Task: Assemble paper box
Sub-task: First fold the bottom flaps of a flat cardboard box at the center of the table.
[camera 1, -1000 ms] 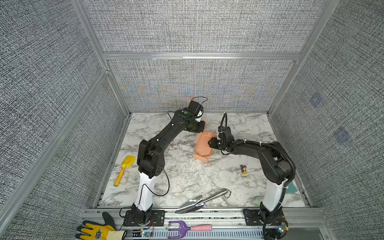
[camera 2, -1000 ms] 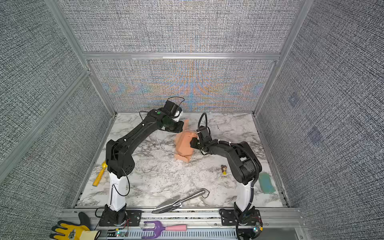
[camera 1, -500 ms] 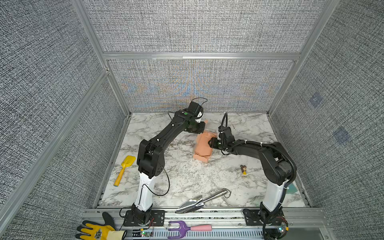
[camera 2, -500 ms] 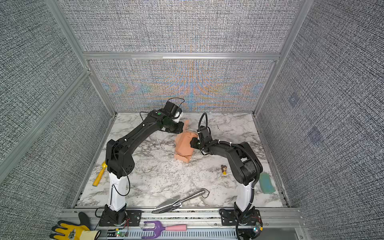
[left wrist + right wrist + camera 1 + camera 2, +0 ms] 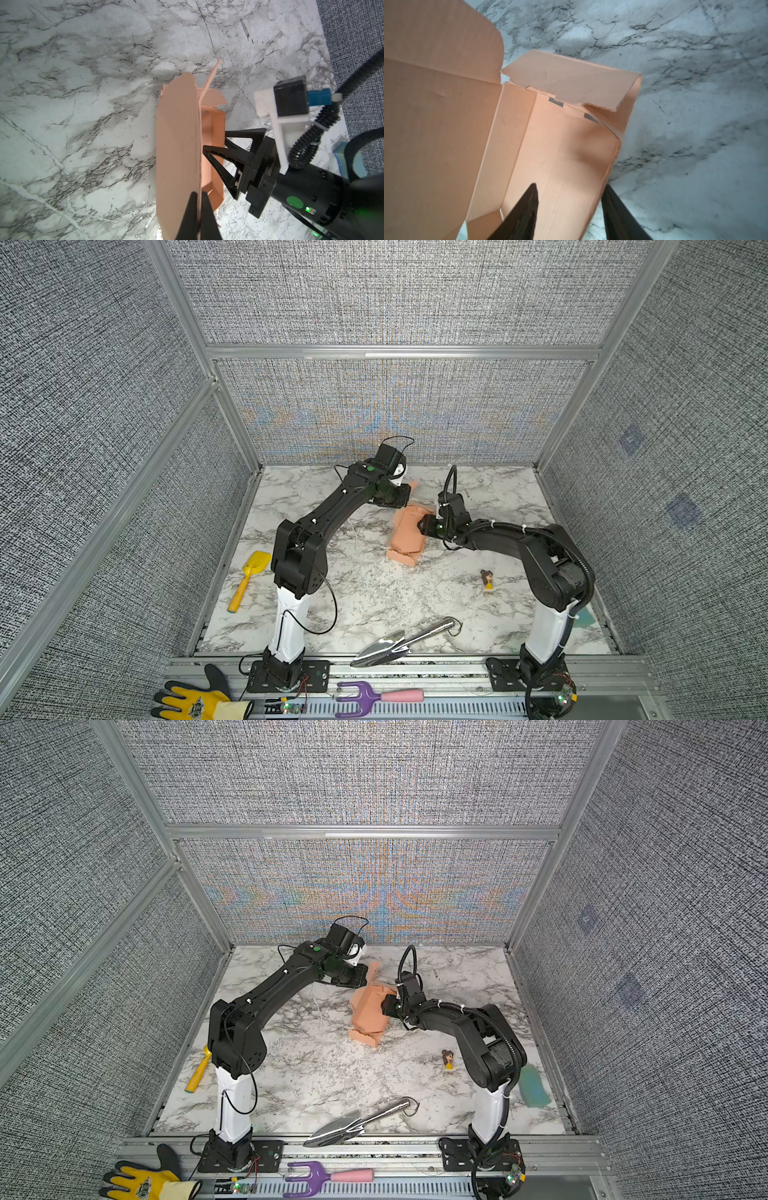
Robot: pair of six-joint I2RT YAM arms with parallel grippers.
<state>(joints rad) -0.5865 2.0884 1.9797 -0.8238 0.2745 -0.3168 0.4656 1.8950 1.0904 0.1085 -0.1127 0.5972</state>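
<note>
Almost nothing has moved over the last second. In both top views the paper box point(image 5: 405, 531) point(image 5: 368, 1011) lies on the same patch of counter point(image 5: 374, 597), and both arms keep their poses, the left wrist shifting a trifle at most.

The left hand point(image 5: 199, 194) stays clamped together on the edge of the lid panel, which stands upright between its fingers, so the open tray lies just beside that hand. The right hand point(image 5: 570, 187) has its fingers apart. One finger reaches inside the tray, and the other sits just outside its right long side wall. I cannot tell whether it presses on the cardboard. Beyond the right hand's fingertips an end flap curls loosely over the tray end, not tucked in.

The stillness suggests a bracing hold rather than a fold under way. The lid is kept clear while the walls wait to be set. The box looks partly formed, with the end flaps and lid closure probably still to do.
</note>
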